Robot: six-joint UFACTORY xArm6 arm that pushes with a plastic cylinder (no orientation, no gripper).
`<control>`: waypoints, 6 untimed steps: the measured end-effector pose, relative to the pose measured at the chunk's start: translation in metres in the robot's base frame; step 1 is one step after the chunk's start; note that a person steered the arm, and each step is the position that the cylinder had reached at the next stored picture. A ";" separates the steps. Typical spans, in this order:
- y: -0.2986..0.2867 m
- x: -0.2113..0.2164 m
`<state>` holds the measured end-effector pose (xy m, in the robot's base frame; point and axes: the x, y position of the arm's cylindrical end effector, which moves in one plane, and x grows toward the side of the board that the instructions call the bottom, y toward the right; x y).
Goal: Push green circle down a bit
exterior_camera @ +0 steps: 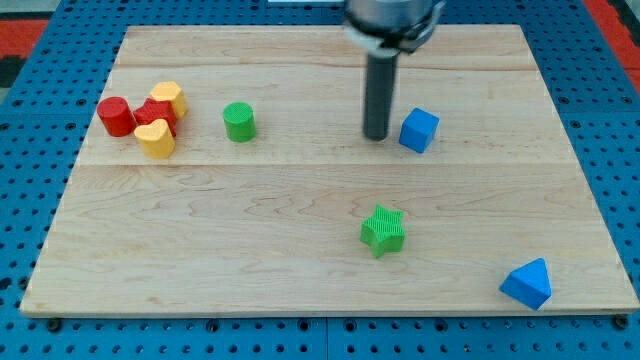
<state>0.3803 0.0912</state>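
Observation:
The green circle (pixel 239 121) stands on the wooden board (pixel 300 250) in the upper left part of the view. My tip (pixel 376 137) rests on the board well to the right of it, just left of the blue cube (pixel 419 130). The dark rod rises from the tip to the view's top edge. The tip touches no block.
A cluster at the view's left holds a red cylinder (pixel 116 116), a red block (pixel 157 113), a yellow block (pixel 168 97) and a yellow heart (pixel 155 138). A green star (pixel 383 230) lies lower centre. A blue triangular block (pixel 528 283) sits at bottom right.

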 end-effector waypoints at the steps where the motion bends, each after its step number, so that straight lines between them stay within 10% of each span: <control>1: 0.012 -0.006; 2: -0.092 0.000; 4: -0.136 -0.129; 6: -0.193 -0.020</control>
